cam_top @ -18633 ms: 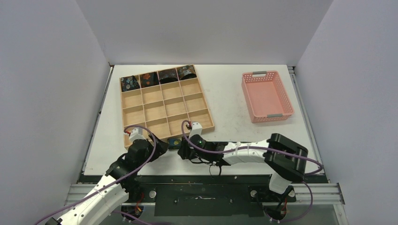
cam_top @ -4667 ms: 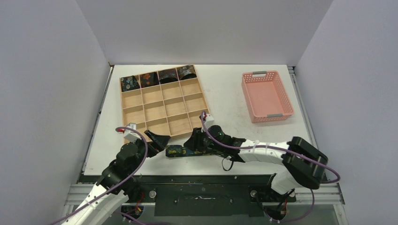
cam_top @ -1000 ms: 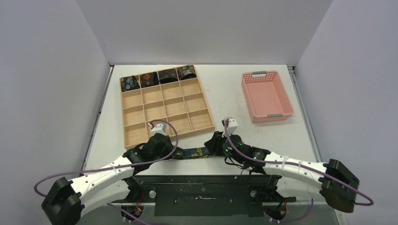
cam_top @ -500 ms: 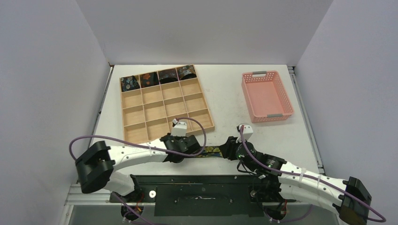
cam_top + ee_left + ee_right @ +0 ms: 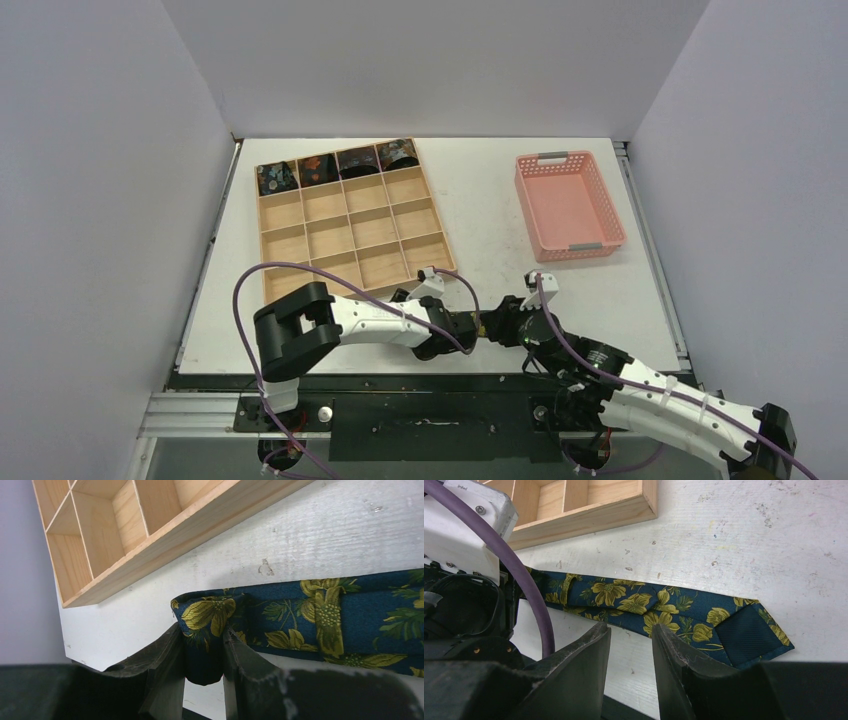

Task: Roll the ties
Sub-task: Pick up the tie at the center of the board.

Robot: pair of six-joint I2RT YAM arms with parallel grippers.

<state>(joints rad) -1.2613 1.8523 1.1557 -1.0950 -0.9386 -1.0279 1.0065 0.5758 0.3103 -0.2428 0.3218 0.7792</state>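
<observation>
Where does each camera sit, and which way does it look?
Top external: fixed above and behind, looking down on the table; left arm and right arm show.
Left wrist: rides its arm, looking along the left pincer, shut on the tie.
Right wrist: rides its arm, looking past the open right pincer.
Shared: both wrist views show the tie and wooden tray.

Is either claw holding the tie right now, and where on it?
The left claw pinches the tie at its folded end. The right claw stands open near the wide end, gripping nothing.

place: robot lab cell | evidence: bare walls (image 5: 430, 70), white table (image 5: 490, 190), metal mounting rail (image 5: 190, 408)
</observation>
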